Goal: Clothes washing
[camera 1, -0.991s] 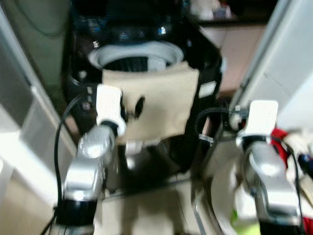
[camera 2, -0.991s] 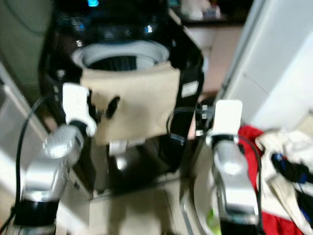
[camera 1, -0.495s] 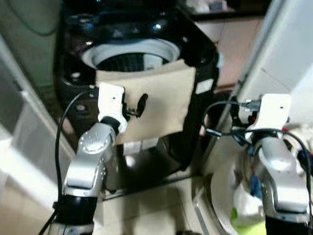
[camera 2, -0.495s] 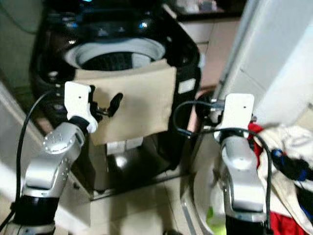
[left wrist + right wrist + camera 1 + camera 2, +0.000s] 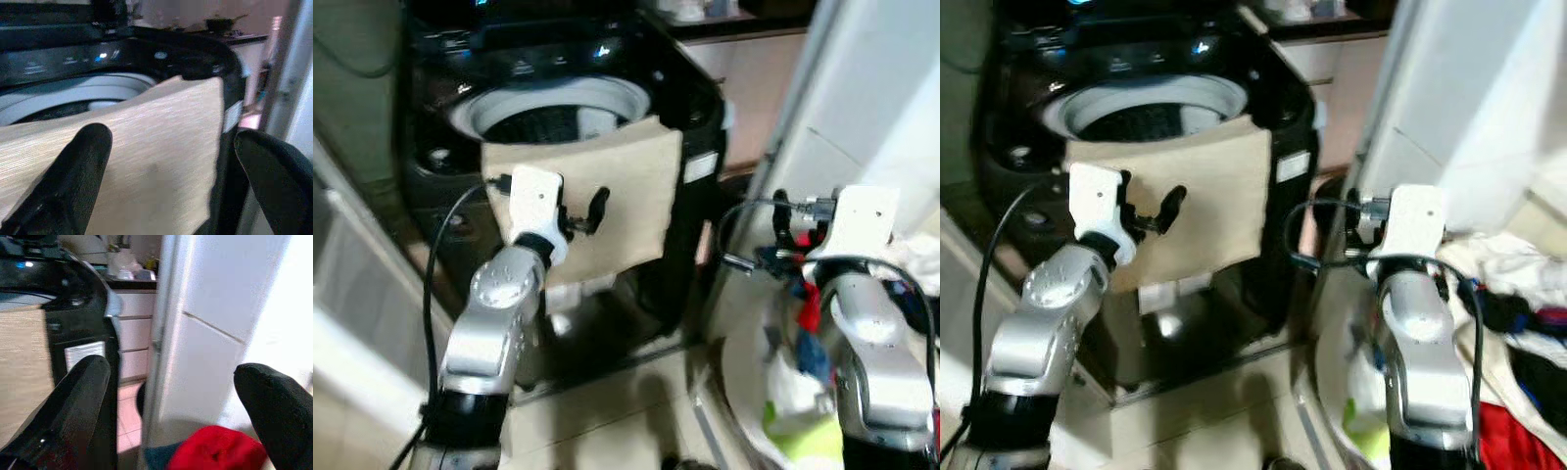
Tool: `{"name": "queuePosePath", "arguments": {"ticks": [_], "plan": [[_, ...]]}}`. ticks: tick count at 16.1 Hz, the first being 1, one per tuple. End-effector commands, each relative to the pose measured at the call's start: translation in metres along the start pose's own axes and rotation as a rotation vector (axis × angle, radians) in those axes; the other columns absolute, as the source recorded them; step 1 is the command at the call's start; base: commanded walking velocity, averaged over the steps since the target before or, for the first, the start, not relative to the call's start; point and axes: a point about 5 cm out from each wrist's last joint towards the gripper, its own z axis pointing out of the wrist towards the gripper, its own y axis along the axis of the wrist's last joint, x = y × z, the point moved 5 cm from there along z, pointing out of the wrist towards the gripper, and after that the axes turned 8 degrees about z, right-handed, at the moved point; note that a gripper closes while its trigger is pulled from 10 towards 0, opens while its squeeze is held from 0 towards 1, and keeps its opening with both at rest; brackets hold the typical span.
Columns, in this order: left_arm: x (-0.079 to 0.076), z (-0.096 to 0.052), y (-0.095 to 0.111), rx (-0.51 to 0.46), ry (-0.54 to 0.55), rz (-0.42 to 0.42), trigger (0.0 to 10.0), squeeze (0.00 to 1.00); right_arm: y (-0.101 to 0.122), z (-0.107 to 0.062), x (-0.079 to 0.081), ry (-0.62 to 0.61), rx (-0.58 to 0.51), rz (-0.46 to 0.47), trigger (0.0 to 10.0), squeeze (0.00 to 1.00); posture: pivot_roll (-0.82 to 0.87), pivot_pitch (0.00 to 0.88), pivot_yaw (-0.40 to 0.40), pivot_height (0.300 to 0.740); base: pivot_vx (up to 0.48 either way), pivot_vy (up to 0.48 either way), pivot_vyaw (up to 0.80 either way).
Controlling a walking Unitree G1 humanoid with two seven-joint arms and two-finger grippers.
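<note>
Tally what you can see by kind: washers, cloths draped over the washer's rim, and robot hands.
Washing machines: 1
Beige cloths draped over its front rim: 1
Robot hands: 2, the left hand open in front of the cloth and the right hand open beside the washer
Total: 4

A white door [image 5: 871,88] is seen standing to the right of the scene, with a panel seam running across it. Behind it, pale drawers [image 5: 134,333] are set under a dark counter [image 5: 129,284], on which some small items, too blurred to be told apart, are kept. The floor [image 5: 607,411] is laid with light tiles. At the left edge a pale panel [image 5: 352,323] is seen, perhaps a cabinet.
</note>
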Motion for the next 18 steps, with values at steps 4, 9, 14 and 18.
{"name": "queuePosePath", "arguments": {"ticks": [4,9,14,18], "plan": [[0.0,0.004,0.0,0.005,-0.004,0.028,10.0,0.0,0.007,-0.002,-0.001,-0.012,-0.018,0.005,10.0,0.0,-0.11,0.0,0.042,0.74,0.0,0.36,-0.2],[-0.005,0.009,-0.002,0.015,-0.031,0.074,10.0,0.0,0.006,-0.005,-0.004,-0.038,-0.015,0.014,10.0,0.0,-0.13,0.0,0.062,0.74,0.0,-0.384,-0.16],[-0.01,0.011,-0.003,0.015,-0.061,0.033,10.0,0.0,0.003,-0.01,-0.005,-0.055,-0.007,0.014,10.0,0.0,-0.14,0.0,0.074,0.74,0.0,0.384,-0.16],[-0.009,0.011,-0.006,0.028,-0.041,0.071,10.0,0.0,0.002,-0.01,-0.008,-0.063,-0.001,0.005,10.0,0.0,-0.14,0.0,0.07,0.74,0.0,0.015,-0.4]]}}
